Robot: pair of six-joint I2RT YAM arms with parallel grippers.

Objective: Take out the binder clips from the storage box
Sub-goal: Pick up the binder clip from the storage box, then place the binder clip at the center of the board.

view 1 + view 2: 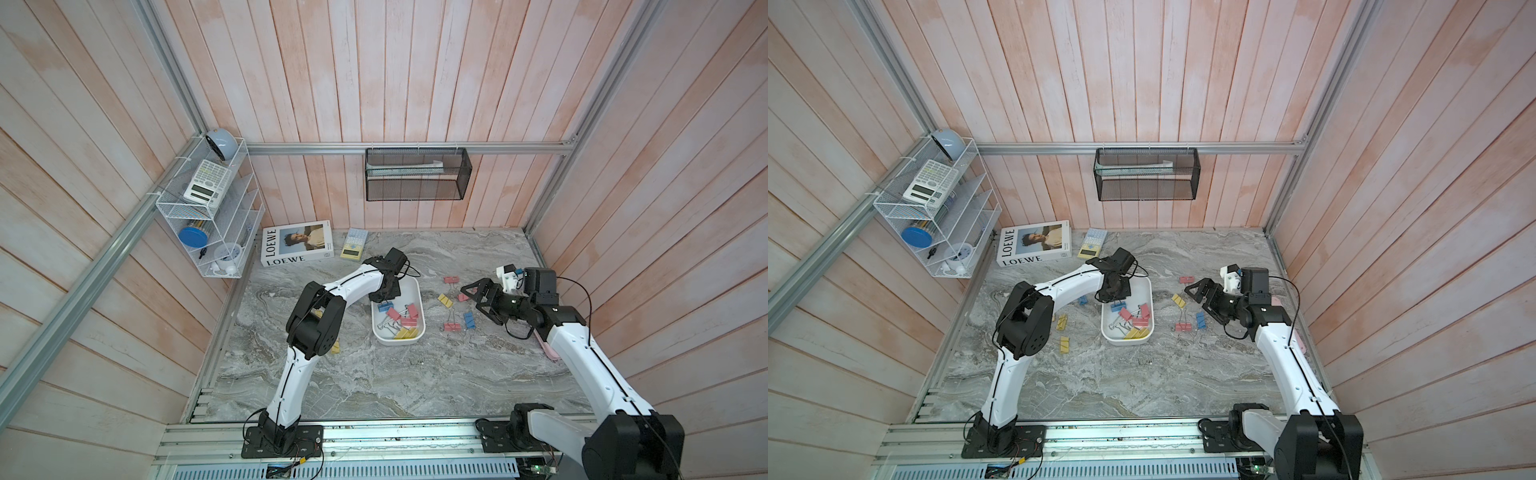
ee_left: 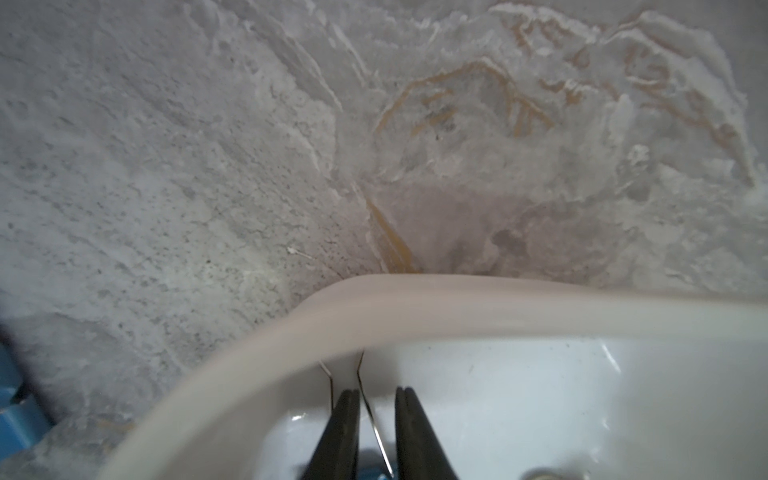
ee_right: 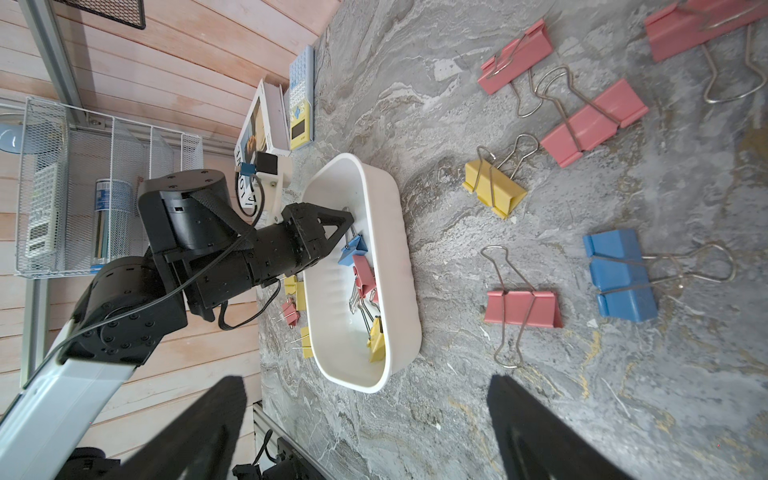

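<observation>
The white storage box (image 1: 420, 308) (image 1: 1151, 308) sits mid-table and holds several binder clips, pink (image 1: 411, 311) and yellow (image 1: 405, 333) among them. My left gripper (image 1: 385, 297) (image 2: 377, 392) reaches down into the box's far end, part open at a blue binder clip (image 3: 353, 249). One silver wire handle (image 2: 368, 409) runs between its fingers. More binder clips lie on the table right of the box: pink (image 3: 523, 308), blue (image 3: 619, 274) and yellow (image 3: 494, 189). My right gripper (image 1: 478, 305) (image 3: 365, 386) hovers open above them with nothing between its fingers.
Yellow clips (image 1: 1064, 344) and a blue one (image 1: 1083, 300) lie left of the box under the left arm. A LOEWE book (image 1: 297, 243) and a calculator (image 1: 354, 244) rest at the back. A white wire rack (image 1: 208, 208) and a black mesh basket (image 1: 417, 174) hang on the walls.
</observation>
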